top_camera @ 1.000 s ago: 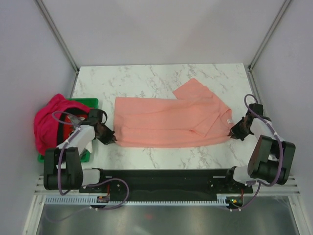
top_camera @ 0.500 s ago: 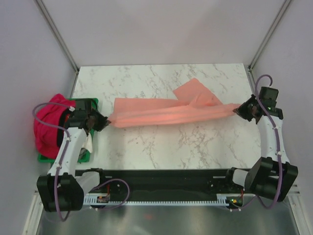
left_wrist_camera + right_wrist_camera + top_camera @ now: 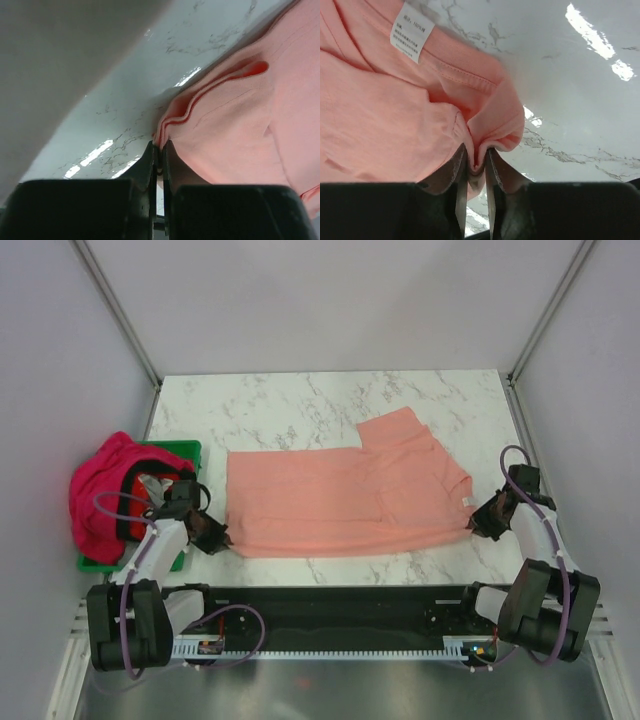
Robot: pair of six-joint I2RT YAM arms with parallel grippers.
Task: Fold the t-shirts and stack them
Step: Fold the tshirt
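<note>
The salmon-pink t-shirt (image 3: 340, 495) lies spread across the marble table, one sleeve pointing to the far right. My left gripper (image 3: 222, 538) is shut on its near left corner, low at the table; in the left wrist view the cloth edge (image 3: 210, 110) is pinched between the jaws. My right gripper (image 3: 478, 524) is shut on the shirt's near right corner, by the white label (image 3: 412, 31); the bunched cloth (image 3: 485, 130) sits between its fingers. The magenta-pink t-shirt (image 3: 100, 495) lies heaped over the green crate at the left.
The green plastic crate (image 3: 180, 452) stands at the table's left edge, next to my left arm. White walls and metal posts enclose the table. The black base rail (image 3: 340, 605) runs along the near edge.
Both grippers held the shirt raised and stretched taut half a second ago. They have come down and toward the near edge, and the shirt now lies spread flat.
</note>
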